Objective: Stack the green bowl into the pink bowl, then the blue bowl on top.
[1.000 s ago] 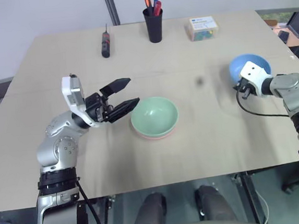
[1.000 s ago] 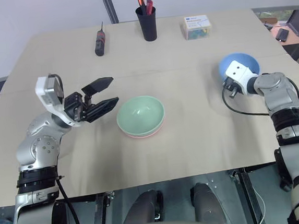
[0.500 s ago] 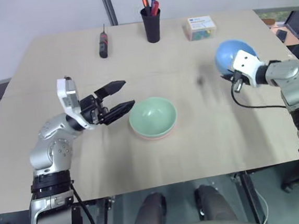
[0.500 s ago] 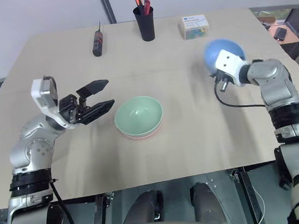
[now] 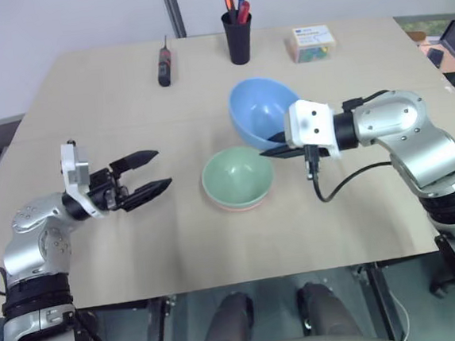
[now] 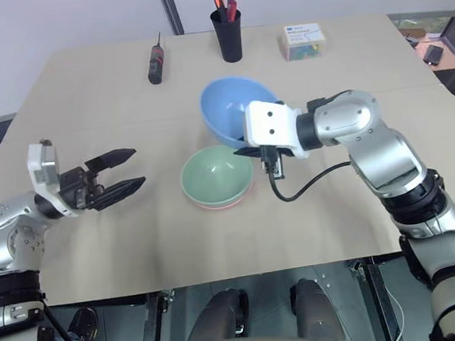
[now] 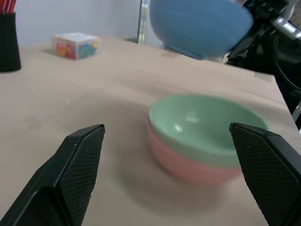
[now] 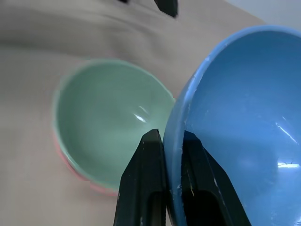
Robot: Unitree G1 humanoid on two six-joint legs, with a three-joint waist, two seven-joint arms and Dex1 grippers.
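Nearest, left gripper (image 5: 149, 171) spread empty beside green bowl (image 5: 237, 176), nested in pink bowl (image 5: 232, 207). Beyond, blue bowl (image 5: 260, 110) pinched at rim by right gripper (image 5: 274, 151). Final stacking underway; next, centring above and lowering.

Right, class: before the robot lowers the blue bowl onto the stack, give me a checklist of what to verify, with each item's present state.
1. Green bowl nested in pink bowl: ok.
2. Right end effector pinching the blue bowl by its rim: ok.
3. Blue bowl centred over the stack: not ok, it is held off to one side and tilted.
4. Left end effector open and apart from the stack: ok.
5. Green bowl empty inside: ok.
6. Grip firm enough: cannot tell.
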